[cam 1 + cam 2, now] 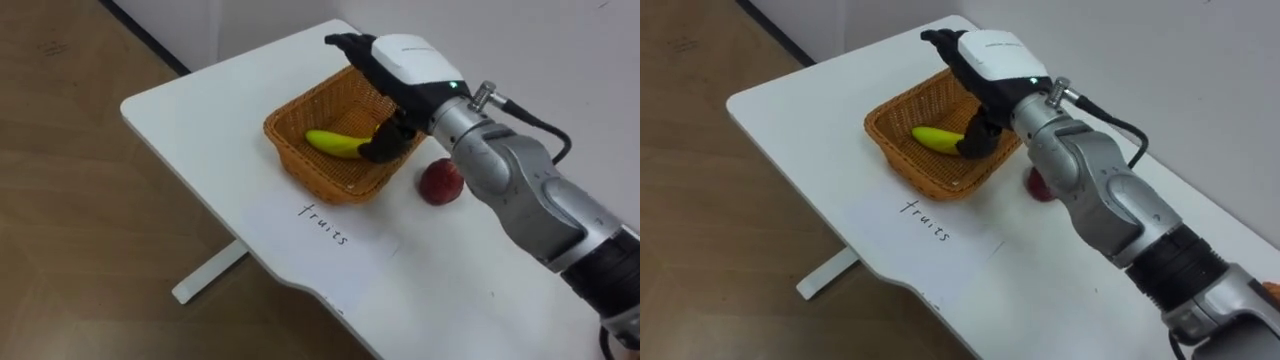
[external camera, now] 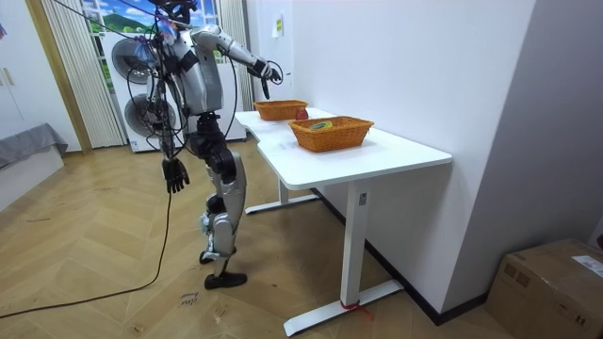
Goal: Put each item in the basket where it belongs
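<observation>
Hovering over the basket (image 1: 312, 176), right hand (image 1: 410, 63) above banana (image 1: 333, 143).

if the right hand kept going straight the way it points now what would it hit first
Probably nothing in the basket: the right hand points almost level, out past the basket's far rim. Depth is unclear.

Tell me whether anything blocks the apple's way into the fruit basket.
Nothing lies on the table between the red apple and the wicker basket; they sit close together. Only the basket's wall has to be cleared. The right robot hand hangs over the basket, near the banana, on that side.
</observation>
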Motion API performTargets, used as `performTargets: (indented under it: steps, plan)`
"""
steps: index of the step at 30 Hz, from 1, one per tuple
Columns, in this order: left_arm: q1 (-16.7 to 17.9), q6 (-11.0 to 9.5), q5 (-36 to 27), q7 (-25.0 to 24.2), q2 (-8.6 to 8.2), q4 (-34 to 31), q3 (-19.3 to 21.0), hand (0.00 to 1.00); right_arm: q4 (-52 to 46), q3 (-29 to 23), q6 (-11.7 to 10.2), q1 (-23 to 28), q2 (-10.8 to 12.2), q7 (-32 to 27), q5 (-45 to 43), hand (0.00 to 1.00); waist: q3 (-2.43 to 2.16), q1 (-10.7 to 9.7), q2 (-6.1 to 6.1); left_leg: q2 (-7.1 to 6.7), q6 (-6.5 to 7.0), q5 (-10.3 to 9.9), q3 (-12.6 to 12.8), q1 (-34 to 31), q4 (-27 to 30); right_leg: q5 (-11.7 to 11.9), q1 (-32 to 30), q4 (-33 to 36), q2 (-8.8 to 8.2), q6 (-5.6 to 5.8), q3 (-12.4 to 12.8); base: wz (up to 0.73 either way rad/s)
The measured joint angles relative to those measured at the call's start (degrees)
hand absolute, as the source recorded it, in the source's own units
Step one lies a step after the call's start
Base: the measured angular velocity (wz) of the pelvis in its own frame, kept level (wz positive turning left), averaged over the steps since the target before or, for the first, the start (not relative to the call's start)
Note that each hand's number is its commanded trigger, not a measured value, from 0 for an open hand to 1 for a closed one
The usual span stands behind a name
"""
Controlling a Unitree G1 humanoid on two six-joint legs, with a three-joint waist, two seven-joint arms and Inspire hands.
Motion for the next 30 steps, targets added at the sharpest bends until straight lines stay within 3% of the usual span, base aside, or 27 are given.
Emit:
performTargets:
  steps: [4, 6, 7, 9, 12, 16, 21, 25, 26, 28, 30]
  plan:
    - [1.46, 0.09, 0.01, 0.08, -0.15, -1.03, 0.14, 0.0, -0.01, -3.78, -0.02, 0.01, 0.05, -2.92, 6.56, 0.0, -0.05, -0.77, 0.96, -0.12, 0.03, 0.02, -0.09, 0.99, -0.16, 0.0, 1.1, -0.11, 0.0, 0.01, -0.17, 0.06]
    - [2.32, 0.41, 0.09, 0.22, -0.52, -1.37, 0.09, 0.0, -0.04, -5.46, -0.23, 0.01, 0.46, -5.01, 9.42, 0.0, -0.36, -1.86, 1.77, -0.1, 0.04, 0.01, -0.62, 1.44, -0.15, 0.02, 1.62, -0.1, -0.02, 0.03, -0.39, 0.11]
    - [2.58, 0.51, 0.2, 0.15, -1.13, -1.4, 0.08, 0.0, -0.03, -7.43, -0.71, 0.05, 1.15, -5.92, 11.33, 0.0, -0.14, -2.57, 2.61, -0.1, 0.06, 0.0, -0.61, 1.94, -0.15, 0.02, 2.25, -0.12, -0.01, 0.03, -0.45, 0.03]
    - [3.37, 0.51, 0.67, -0.41, -2.17, -1.47, 0.07, 0.0, -0.03, -10.09, -1.5, 0.18, 1.76, -7.71, 13.67, 0.0, -0.66, -3.4, 3.89, -0.14, 0.06, 0.0, -0.33, 2.47, -0.35, 0.02, 2.6, -0.11, -0.01, 0.04, -0.37, -0.05]
    - [4.15, 0.54, 0.8, -1.02, -2.95, -1.6, 0.08, 0.0, 0.23, -11.86, -2.06, 0.27, 1.74, -9.23, 20.09, 0.0, -0.81, -5.1, 4.93, -0.07, -0.01, 0.02, -0.24, 3.09, -0.46, 0.01, 3.28, -0.12, 0.15, 0.05, -0.32, 0.0]
    - [4.55, 0.62, 0.56, -0.92, -4.38, -2.75, -0.04, 0.0, 0.9, -13.76, -2.61, 2.42, 1.75, -11.01, 26.29, 0.0, -0.56, -6.23, 5.81, 0.02, -0.1, 0.09, 0.09, 3.77, -0.46, 0.01, 3.81, -0.11, 0.0, 0.05, -0.22, -0.02]
    - [5.42, 0.88, 0.54, -1.18, -5.68, -3.87, -0.13, 0.0, 1.6, -17.86, -2.58, 6.87, 1.93, -12.91, 28.77, 0.0, -0.71, -8.25, 6.7, -0.06, 0.06, 0.18, 0.29, 3.81, -0.33, -0.03, 3.99, -0.09, -0.46, 0.12, -0.35, -0.01]
    - [5.85, 1.09, 0.68, -1.89, -5.7, -3.92, -1.15, 0.0, 3.46, -20.01, -3.04, 6.88, 3.2, -14.78, 31.28, 0.0, -1.16, -9.99, 7.46, -0.46, 0.21, 0.26, 0.33, 4.15, -0.34, -0.02, 4.27, -0.01, -0.41, 0.14, -0.45, 0.0]
    - [5.85, 1.07, 0.65, -2.37, -5.71, -3.94, -1.33, 0.0, 4.23, -20.02, -3.05, 6.88, 3.29, -15.02, 31.84, 0.0, -1.18, -10.67, 7.68, -0.51, 0.29, 0.32, 0.31, 4.35, -0.35, -0.02, 4.42, 0.01, -0.47, 0.14, -0.34, 0.0]
    - [5.85, 1.07, 0.64, -2.39, -5.7, -3.91, -2.46, 0.0, 4.7, -20.02, -3.05, 7.03, 3.74, -15.07, 33.26, 0.0, -0.77, -10.98, 8.33, -0.56, 0.33, 0.32, 0.32, 4.98, -0.41, -0.02, 4.98, -0.01, -0.52, 0.14, -0.3, -0.02]
    - [5.74, 1.07, 0.64, -2.38, -5.64, -3.81, -3.35, 0.0, 4.7, -20.02, -3.23, 7.75, 4.62, -15.06, 35.14, 0.0, -0.86, -11.93, 8.88, -0.66, 0.39, 0.36, 0.24, 5.02, -0.38, -0.04, 5.06, -0.01, -0.62, 0.17, -0.11, 0.0]
